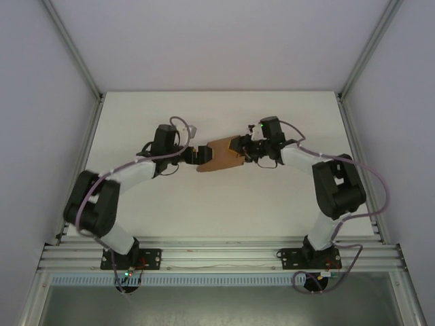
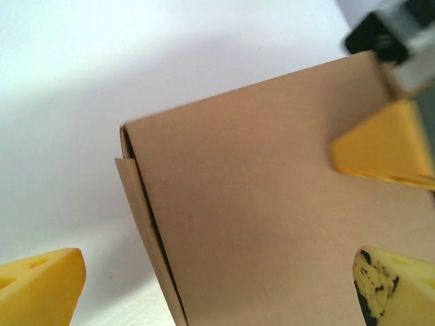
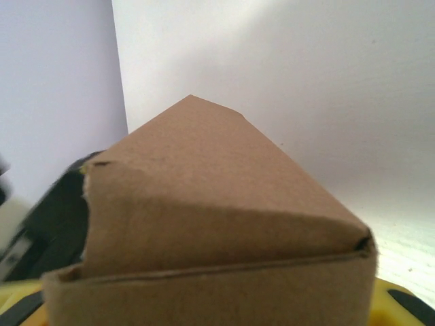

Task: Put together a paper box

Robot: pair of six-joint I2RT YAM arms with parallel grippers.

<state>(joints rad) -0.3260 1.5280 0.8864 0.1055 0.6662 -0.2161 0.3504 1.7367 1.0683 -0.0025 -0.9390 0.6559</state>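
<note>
Brown paper box (image 3: 204, 204), inside hidden, between right fingers (image 2: 380, 146)

The top external camera looks down on the tabletop (image 1: 224, 210) from afar; both wrist cameras closely face the same paper box (image 2: 272, 204).

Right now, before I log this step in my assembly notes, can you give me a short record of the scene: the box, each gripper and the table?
paper box: brown cardboard, partly folded into shape, mid-table between the two grippers
left gripper: open, fingers spread on either side of the box's near end, one finger clear of it
right gripper: shut on the paper box at its opposite end
table: white, both arms reaching to its middle
</note>
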